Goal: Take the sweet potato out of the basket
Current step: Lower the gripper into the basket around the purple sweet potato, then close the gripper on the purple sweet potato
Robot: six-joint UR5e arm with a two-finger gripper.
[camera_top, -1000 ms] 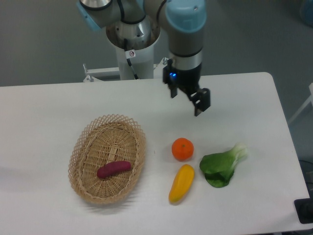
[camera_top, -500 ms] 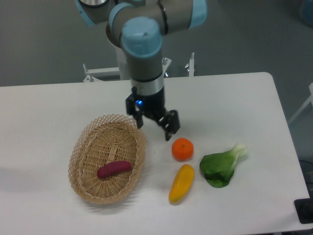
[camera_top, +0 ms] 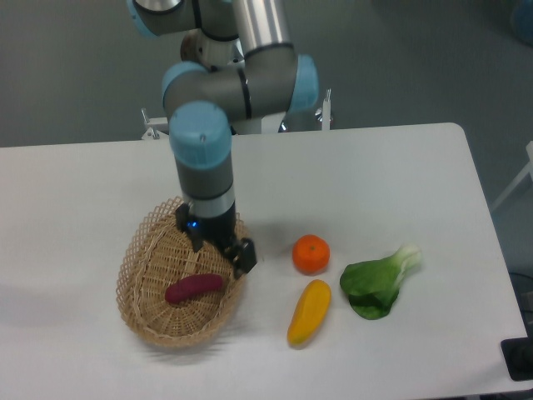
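The pincer [camera_top: 220,252] hangs open and empty over the basket [camera_top: 141,254], just above the sweet potato [camera_top: 193,287] lying inside it; an orange [camera_top: 311,253] sits nearby on the surface [camera_top: 400,175]

You will find no readable text, label, brand, number or sign anywhere in this view (the small blue light on the gripper [camera_top: 218,247] is only a glow, not a character). The robot arm [camera_top: 241,79], the basket [camera_top: 141,312], the produce and the white table [camera_top: 391,167] carry no lettering you can make out.
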